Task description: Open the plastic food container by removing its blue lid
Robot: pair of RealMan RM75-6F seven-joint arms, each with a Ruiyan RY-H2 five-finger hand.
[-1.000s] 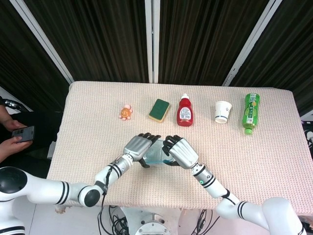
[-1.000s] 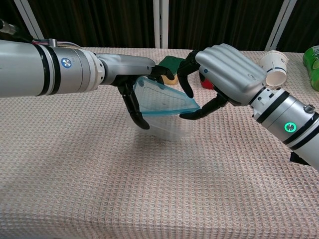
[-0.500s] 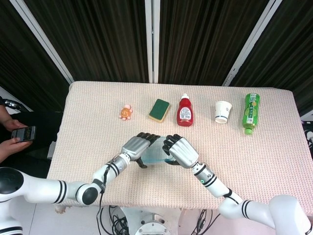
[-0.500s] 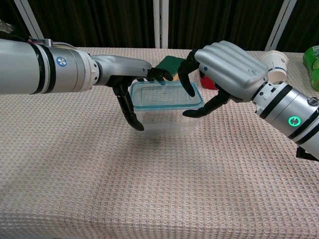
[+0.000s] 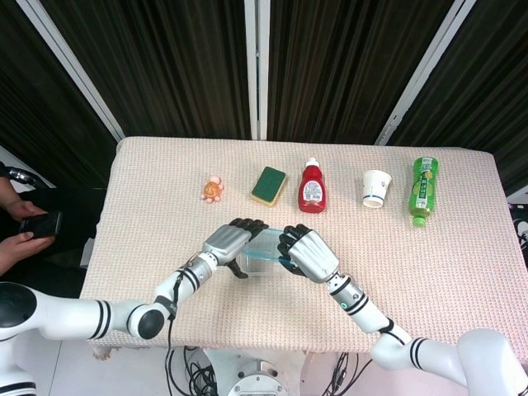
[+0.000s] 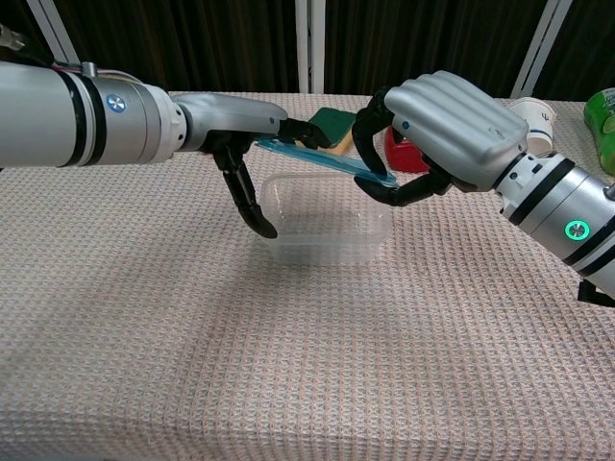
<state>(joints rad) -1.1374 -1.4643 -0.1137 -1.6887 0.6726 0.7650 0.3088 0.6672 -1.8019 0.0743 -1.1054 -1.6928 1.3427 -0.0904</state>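
Observation:
A clear plastic container stands on the table near the front middle. Its blue-rimmed lid is off the rim and tilted, with the right end lower. My right hand pinches the lid's right end between thumb and fingers. My left hand braces its thumb against the container's near left wall while its fingers arch over the lid's left end. In the head view the left hand and right hand flank the container and leave most of it visible.
Along the back of the table stand a small orange toy, a green sponge, a red sauce bottle, a paper cup and a green bottle. A person holding a phone is at the left edge.
The lid was already raised above the container half a second ago; now my right hand holds it clear of the rim. The container has settled on the table with the left thumb against it.

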